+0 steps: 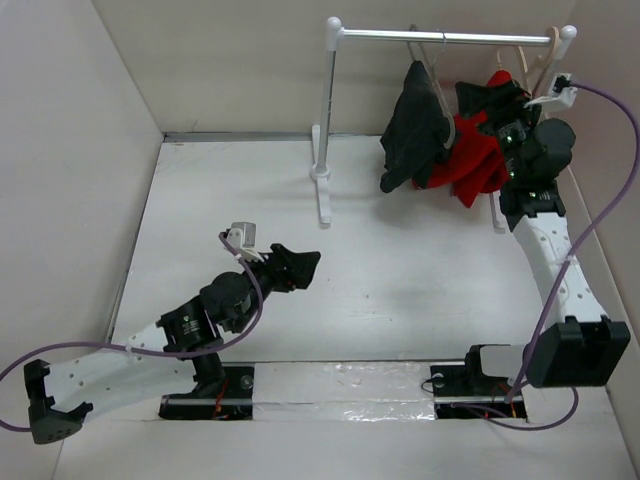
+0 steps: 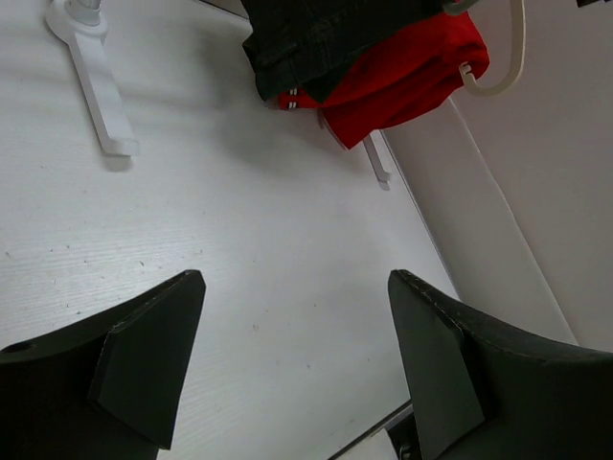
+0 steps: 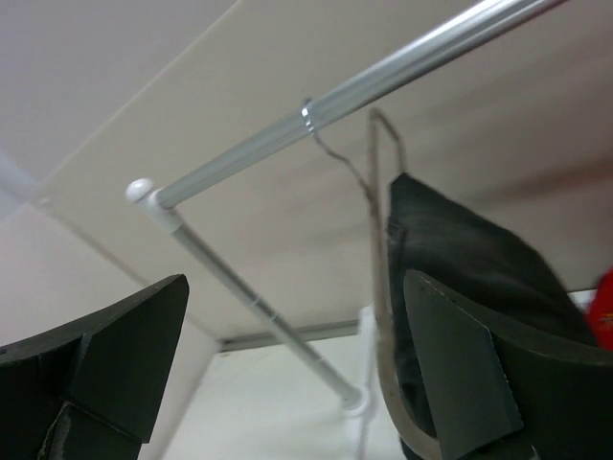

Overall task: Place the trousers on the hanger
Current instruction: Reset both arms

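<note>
The black trousers (image 1: 413, 130) hang folded over the beige hanger (image 1: 432, 62), whose hook is on the rack's rail (image 1: 450, 38). In the right wrist view the hanger (image 3: 374, 240) rises to the rail, with the trousers (image 3: 460, 259) draped on it just right of its hook. My right gripper (image 1: 488, 102) is open, raised beside the hanging clothes; in its own view it (image 3: 297, 364) holds nothing. My left gripper (image 1: 305, 262) is open and empty raised over the table's middle (image 2: 297, 355). The trousers' lower edge shows in the left wrist view (image 2: 316, 38).
A bright red garment (image 1: 472, 160) hangs right of the trousers, under a cream-beige hanger (image 1: 545, 50); both show in the left wrist view, the garment (image 2: 402, 77) and the hanger (image 2: 512, 57). The white rack post (image 1: 327, 110) and its foot (image 2: 96, 86) stand at the back. Walls enclose the table.
</note>
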`<state>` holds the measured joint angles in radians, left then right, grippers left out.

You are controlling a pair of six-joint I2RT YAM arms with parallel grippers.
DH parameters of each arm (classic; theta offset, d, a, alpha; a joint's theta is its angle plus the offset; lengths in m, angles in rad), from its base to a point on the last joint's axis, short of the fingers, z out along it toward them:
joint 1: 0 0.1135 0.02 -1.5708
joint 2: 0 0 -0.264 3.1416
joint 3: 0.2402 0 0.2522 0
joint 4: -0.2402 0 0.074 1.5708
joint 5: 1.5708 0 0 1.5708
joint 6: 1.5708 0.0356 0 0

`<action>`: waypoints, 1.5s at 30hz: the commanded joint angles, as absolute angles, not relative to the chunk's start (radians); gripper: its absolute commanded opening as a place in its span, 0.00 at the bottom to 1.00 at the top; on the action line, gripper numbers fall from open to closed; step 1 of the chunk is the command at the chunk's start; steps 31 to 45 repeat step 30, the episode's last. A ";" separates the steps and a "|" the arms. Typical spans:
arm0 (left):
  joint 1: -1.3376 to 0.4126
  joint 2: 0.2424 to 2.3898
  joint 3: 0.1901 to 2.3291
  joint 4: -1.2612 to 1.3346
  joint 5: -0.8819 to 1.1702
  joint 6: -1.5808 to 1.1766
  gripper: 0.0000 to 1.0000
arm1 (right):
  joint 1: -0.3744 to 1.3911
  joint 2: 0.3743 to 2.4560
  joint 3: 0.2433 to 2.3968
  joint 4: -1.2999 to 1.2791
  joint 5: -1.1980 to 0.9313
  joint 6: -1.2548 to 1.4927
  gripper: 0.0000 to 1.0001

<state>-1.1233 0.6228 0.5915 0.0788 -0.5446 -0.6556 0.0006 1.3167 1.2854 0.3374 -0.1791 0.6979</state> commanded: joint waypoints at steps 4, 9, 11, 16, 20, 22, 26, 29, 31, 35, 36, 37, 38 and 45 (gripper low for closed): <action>-1.118 0.575 0.666 0.048 -0.568 -0.632 0.76 | 0.029 1.189 1.269 0.167 0.058 0.405 1.00; -1.118 0.528 0.707 0.000 -0.606 -0.615 0.76 | 0.109 0.938 1.143 0.199 0.022 0.246 1.00; -1.118 0.489 0.727 -0.040 -0.623 -0.612 0.76 | 0.149 0.840 1.037 0.204 -0.032 0.207 1.00; -1.118 0.358 0.723 -0.086 -0.650 -0.611 0.77 | 0.192 0.472 0.821 0.054 -0.179 0.169 1.00; -1.118 0.259 0.674 -0.095 -0.650 -0.630 0.77 | 0.201 0.262 0.704 -0.144 -0.180 0.140 1.00; -1.118 0.221 0.649 -0.092 -0.664 -0.637 0.77 | 0.201 0.207 0.680 -0.230 -0.164 0.123 1.00; -1.118 0.196 0.588 -0.126 -0.690 -0.693 0.77 | 0.201 0.163 0.611 -0.324 -0.184 0.104 1.00; -1.118 0.202 0.554 -0.121 -0.696 -0.721 0.77 | 0.201 0.181 0.589 -0.347 -0.219 0.094 1.00; -1.118 0.206 0.555 -0.136 -0.698 -0.736 0.77 | 0.201 0.189 0.586 -0.345 -0.219 0.094 1.00; -1.118 0.206 0.555 -0.136 -0.698 -0.736 0.77 | 0.201 0.189 0.586 -0.345 -0.219 0.094 1.00; -1.118 0.206 0.555 -0.136 -0.698 -0.736 0.77 | 0.201 0.189 0.586 -0.345 -0.219 0.094 1.00; -1.118 0.206 0.555 -0.136 -0.698 -0.736 0.77 | 0.201 0.189 0.586 -0.345 -0.219 0.094 1.00; -1.118 0.206 0.555 -0.136 -0.698 -0.736 0.77 | 0.201 0.189 0.586 -0.345 -0.219 0.094 1.00; -1.118 0.206 0.555 -0.136 -0.698 -0.736 0.77 | 0.201 0.189 0.586 -0.345 -0.219 0.094 1.00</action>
